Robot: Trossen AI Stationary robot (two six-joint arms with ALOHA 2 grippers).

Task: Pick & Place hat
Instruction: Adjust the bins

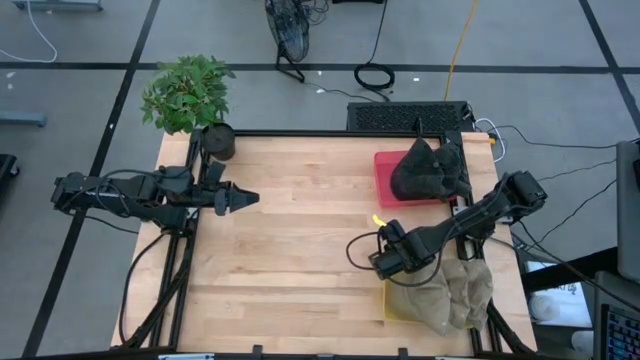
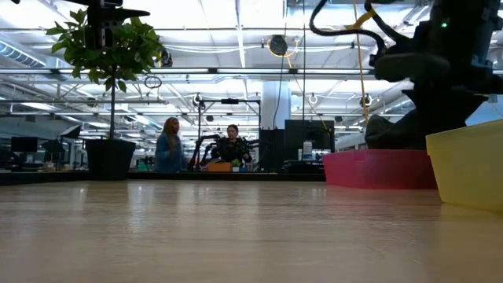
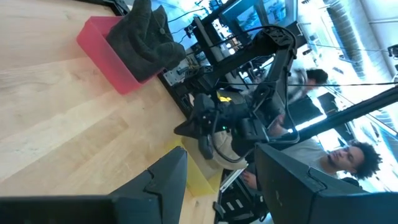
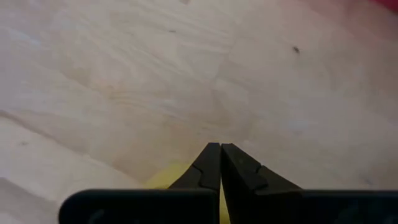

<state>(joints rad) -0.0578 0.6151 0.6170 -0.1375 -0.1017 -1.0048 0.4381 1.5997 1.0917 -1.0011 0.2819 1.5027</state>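
Note:
A dark grey hat (image 1: 430, 170) lies on a red tray (image 1: 385, 165) at the table's far right, its brim hanging over the tray's right side. A tan hat (image 1: 450, 295) rests on a yellow bin (image 1: 392, 305) at the near right. My right gripper (image 1: 383, 264) points steeply down, shut and holding nothing, just left of the tan hat over the bin's far-left corner; in its wrist view the closed fingertips (image 4: 220, 147) show over bare wood. My left gripper (image 1: 252, 198) hovers open at the table's left, pointing toward the right side.
A potted plant (image 1: 190, 95) stands at the table's far left corner. A small yellow piece (image 1: 378, 220) is attached to my right arm. Bare wood (image 1: 300, 250) spreads across the middle. Black frame rails (image 1: 180, 270) run along the left edge. People show in the room beyond.

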